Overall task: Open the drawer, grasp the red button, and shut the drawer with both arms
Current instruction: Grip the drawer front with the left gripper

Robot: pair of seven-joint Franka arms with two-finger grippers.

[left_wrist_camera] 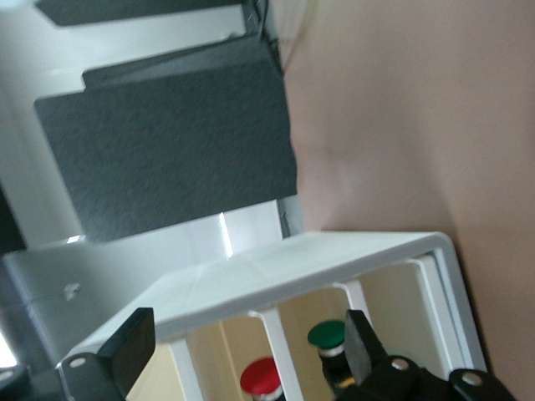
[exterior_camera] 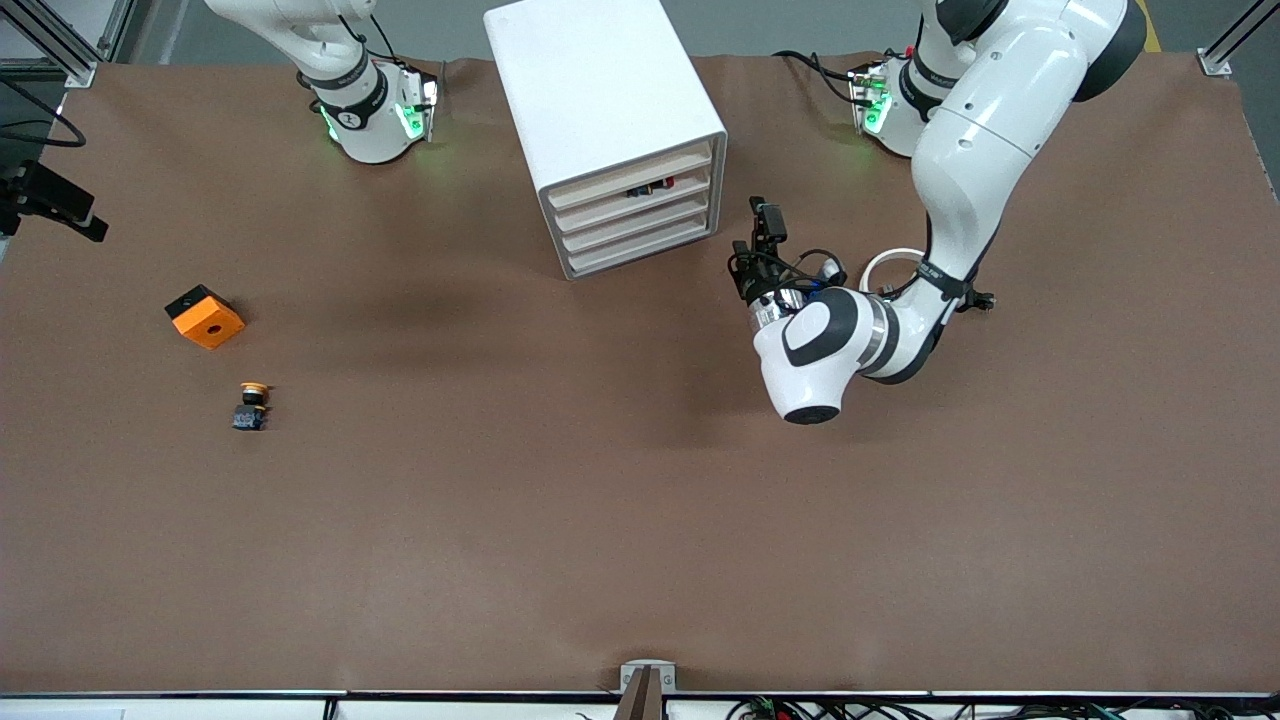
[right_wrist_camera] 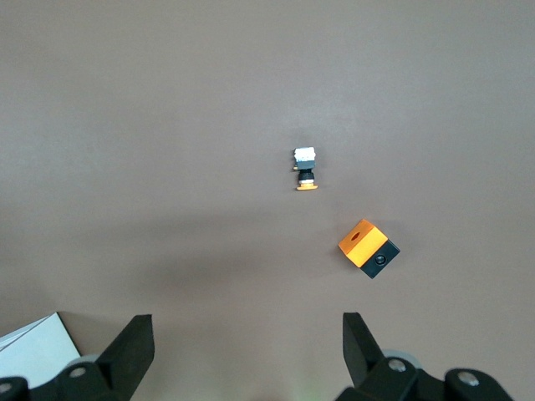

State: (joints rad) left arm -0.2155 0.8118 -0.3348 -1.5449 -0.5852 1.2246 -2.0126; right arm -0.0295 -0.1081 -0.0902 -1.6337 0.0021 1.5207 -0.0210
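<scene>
Here, one cabinet (exterior_camera: 605,120) (four drawers), two pincers, both open.

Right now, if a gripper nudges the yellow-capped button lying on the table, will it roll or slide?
The yellow-capped button lies on its side, so its round cap may roll it in a curve. Its blocky dark body would probably stop that quickly. Small, so likely light; it may skid on the brown mat.

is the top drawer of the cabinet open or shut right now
Shut: the top drawer front sits flush with the three slats below in the cabinet.
</scene>
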